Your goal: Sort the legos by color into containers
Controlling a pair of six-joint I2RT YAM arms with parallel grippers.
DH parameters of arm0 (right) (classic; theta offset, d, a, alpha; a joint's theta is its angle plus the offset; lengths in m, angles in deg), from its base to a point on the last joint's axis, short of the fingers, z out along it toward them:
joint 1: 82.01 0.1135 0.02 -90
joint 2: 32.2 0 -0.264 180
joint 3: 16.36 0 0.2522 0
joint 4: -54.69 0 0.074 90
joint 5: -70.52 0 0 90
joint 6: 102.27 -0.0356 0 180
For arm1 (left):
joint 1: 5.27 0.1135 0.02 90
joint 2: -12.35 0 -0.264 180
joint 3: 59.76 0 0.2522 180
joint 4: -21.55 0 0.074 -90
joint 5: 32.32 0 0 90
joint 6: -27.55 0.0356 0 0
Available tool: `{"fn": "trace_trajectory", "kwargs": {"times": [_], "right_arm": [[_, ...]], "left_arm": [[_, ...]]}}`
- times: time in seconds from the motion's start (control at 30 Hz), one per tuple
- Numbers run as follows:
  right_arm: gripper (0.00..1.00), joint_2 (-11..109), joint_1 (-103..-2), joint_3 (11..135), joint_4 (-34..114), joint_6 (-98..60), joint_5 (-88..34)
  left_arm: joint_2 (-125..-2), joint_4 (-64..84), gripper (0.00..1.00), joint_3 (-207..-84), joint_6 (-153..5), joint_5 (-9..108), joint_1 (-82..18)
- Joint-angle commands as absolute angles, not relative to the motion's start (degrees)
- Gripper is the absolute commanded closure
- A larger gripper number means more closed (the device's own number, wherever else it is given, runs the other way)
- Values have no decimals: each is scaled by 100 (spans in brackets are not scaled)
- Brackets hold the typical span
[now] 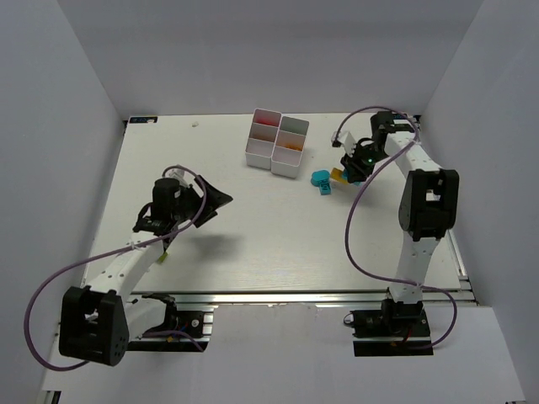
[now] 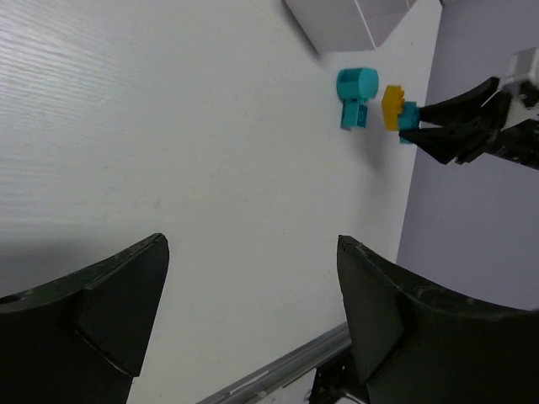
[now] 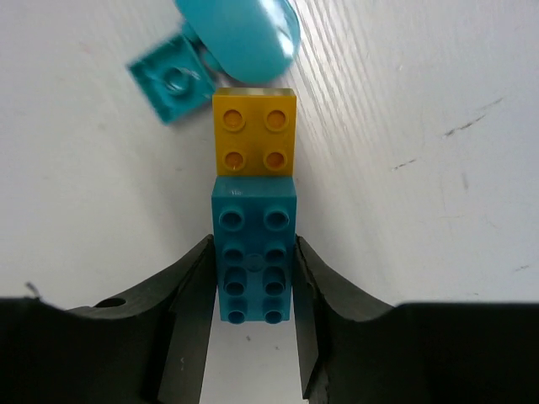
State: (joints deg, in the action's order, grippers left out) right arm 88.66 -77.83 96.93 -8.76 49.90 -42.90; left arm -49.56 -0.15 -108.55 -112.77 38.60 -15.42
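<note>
1. Top external view: the white plastic grid of open-top containers (image 1: 276,143) is sitting at the far middle of the white table (image 1: 253,252). Some loose legos (image 1: 322,179) are lying just right of it, at the right gripper (image 1: 352,172). The left gripper (image 1: 210,199) is hanging well apart from them.
2. Left wrist view: the left gripper's 2 jaws are standing spread wide, gripping nothing.
3. Right wrist view: the right gripper is pinching a teal 2-by-4 plastic brick (image 3: 253,210) by its 2 long sides, with both jaws apparently touching them.
4. A yellow 2-by-2 plastic brick (image 3: 253,132) is touching its far end; I cannot tell whether they are joined. A teal rounded plastic piece (image 3: 240,34) is lying beyond.
5. The brick is looking light, rigid and smooth-walled. The flat long sides are probably offering the surest hold, though it may be twisting if pinched off-centre.
</note>
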Motion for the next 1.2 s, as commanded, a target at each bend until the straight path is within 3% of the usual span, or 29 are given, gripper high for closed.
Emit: {"fn": "trace_trajectory", "kwargs": {"times": [0.0, 0.1, 0.4, 0.83, 1.17], "right_arm": [[99, 7708, -7683, 9471, -741, 5101, -5356], [100, 7180, -7420, 8988, -706, 5066, -5839], [100, 6378, -6330, 7968, -144, 4029, -6368], [100, 6378, -5442, 7879, 269, 3545, -6272], [100, 6571, -5336, 7950, 445, 3422, -6078]], "left_arm": [[-5224, 717, 11, -10903, -11439, 3254, -1818], [-5602, 1015, 16, -11140, -11465, 3210, -2099], [-6525, 1683, 18, -11844, -11614, 3140, -2671], [-7141, 2317, 22, -12002, -12089, 3043, -3084], [-7422, 2458, 34, -12134, -12168, 2867, -3216]]}}
